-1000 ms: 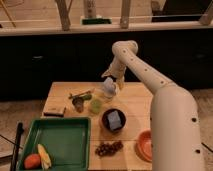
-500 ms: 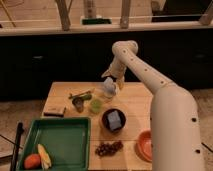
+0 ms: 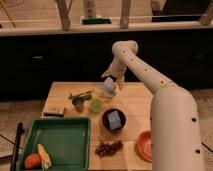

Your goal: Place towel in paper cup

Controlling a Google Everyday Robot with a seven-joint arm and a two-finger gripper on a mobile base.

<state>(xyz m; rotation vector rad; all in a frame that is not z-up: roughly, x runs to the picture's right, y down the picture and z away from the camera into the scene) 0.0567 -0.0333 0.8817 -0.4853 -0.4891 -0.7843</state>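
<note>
A pale whitish-blue towel [image 3: 109,89] sits bunched at the back middle of the wooden table [image 3: 135,105]. My gripper [image 3: 111,80] is right above it and does not touch it. The arm reaches in from the lower right. A light green paper cup [image 3: 96,105] stands upright just left of and in front of the towel, a short way from the gripper.
A black bowl [image 3: 114,120] holding a pale blue object stands in front of the cup. A grey cup [image 3: 78,104], a green vegetable [image 3: 82,95] and a brown block [image 3: 54,110] lie to the left. A green tray [image 3: 60,142], grapes [image 3: 107,148] and an orange bowl [image 3: 145,145] are near the front.
</note>
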